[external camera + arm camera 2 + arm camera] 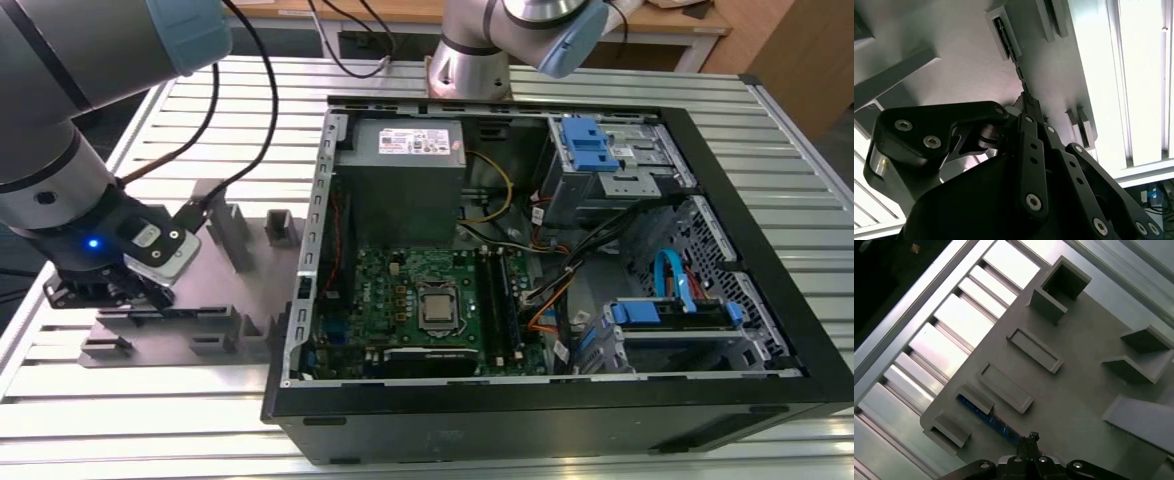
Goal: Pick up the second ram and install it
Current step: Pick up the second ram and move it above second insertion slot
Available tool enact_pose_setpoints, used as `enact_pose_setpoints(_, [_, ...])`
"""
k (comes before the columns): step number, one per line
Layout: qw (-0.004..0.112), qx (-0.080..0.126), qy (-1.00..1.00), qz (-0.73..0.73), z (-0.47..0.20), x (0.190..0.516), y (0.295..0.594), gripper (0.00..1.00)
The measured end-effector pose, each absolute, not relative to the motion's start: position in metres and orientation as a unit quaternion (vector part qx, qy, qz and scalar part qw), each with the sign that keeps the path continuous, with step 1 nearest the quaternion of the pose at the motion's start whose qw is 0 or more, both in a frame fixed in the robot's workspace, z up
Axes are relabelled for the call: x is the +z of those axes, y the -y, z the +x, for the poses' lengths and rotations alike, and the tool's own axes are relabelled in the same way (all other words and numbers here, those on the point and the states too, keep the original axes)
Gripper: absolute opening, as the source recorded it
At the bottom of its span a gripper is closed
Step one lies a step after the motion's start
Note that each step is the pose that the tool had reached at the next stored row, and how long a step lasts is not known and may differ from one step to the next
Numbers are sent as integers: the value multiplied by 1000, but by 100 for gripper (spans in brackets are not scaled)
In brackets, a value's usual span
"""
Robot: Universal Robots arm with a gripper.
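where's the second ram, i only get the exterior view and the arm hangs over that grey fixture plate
observer: In the first wrist view the second ram shows as a thin bluish strip standing on edge near the rim of the fixture plate.
operator: is the tool on it
observer: Yes. In the second wrist view the tool looks shut on the ram's thin edge.
operator: lifted yet
observer: No. In that same view one end of the ram sits inside a slotted holder on the plate.
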State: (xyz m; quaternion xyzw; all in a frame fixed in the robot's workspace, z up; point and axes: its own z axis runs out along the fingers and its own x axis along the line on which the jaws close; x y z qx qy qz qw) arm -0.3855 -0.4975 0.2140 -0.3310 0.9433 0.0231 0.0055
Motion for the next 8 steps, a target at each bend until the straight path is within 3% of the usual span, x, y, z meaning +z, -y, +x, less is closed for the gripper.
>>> enact_pose_setpoints(8, [5, 23, -929, -369, -385, 214, 498, 7])
